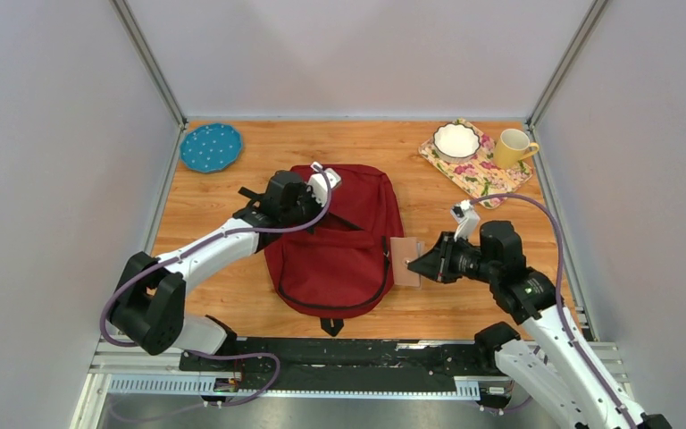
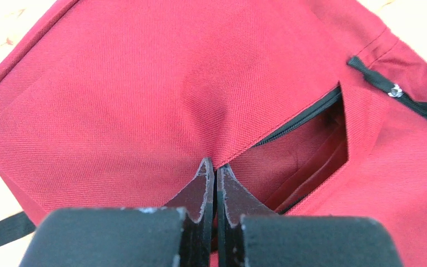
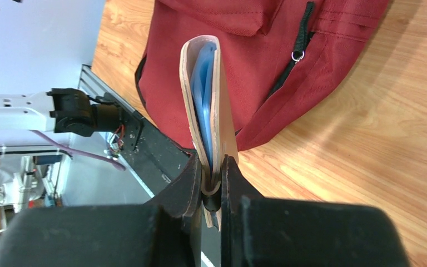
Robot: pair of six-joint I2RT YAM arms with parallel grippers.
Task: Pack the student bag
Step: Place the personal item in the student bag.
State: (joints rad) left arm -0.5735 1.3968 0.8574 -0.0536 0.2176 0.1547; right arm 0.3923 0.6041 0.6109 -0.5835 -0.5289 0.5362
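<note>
While the left gripper (image 2: 216, 176) has its jaws pressed together on the lip of fabric beside an unzipped pocket mouth (image 2: 311, 150), the large dark red fabric student bag (image 1: 339, 250) lies flat about the middle of the wooden worktop (image 1: 348, 143), somewhat nearer its near edge than its far one. The right gripper (image 3: 213, 167) is clamped on the lower edge of a thin tan-covered notebook with blue leaves (image 3: 214, 94). It holds the notebook on edge just off the bag's right side, apart from the pocket.

Several things could go wrong from here, as I judge it.

- **Slipping pinch:** the left pinch takes only a small fold of cloth. If that fold slips free, the mouth would sag shut before the notebook arrives.
- **Narrow opening:** the mouth looks narrow and shallow, and the black zip teeth (image 2: 300, 118) line its rim. A leading corner that comes in askew would likely snag on them.
- **Loose notebook:** it is gripped at one end only, and its covers gape at the free end. It may pivot between the jaws, or a cover may splay and catch on the lip.
- **Sliding bag:** nothing but the left pinch anchors the bag, so a hard push could shove it across the worktop.
</note>
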